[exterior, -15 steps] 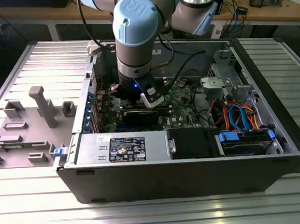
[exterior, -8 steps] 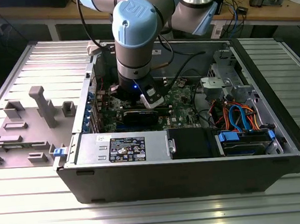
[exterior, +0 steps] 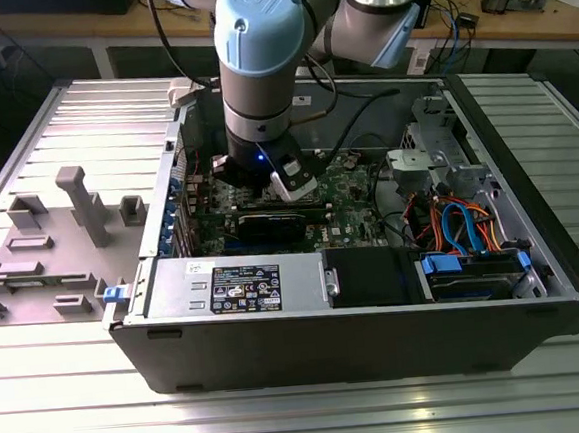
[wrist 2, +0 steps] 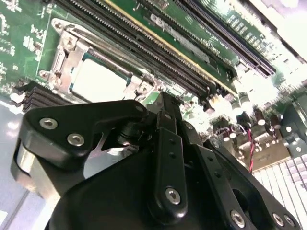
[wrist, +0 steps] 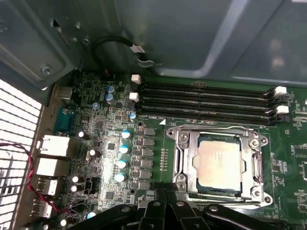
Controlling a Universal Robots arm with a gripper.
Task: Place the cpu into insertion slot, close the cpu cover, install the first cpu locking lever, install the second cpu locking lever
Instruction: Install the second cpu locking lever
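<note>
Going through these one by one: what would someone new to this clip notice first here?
First, the arm reaching down into the open computer case, its gripper low over the green motherboard. Next, in the first wrist view, the cpu lying in the insertion slot with the silvery cpu cover framing it, beside the long black memory slots.

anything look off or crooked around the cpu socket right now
Nothing stands out. In the first wrist view the cpu lies flat and square in the insertion slot, with the cpu cover framing it evenly. The memory slots beside it look intact, and nothing loose lies on the board.
</note>
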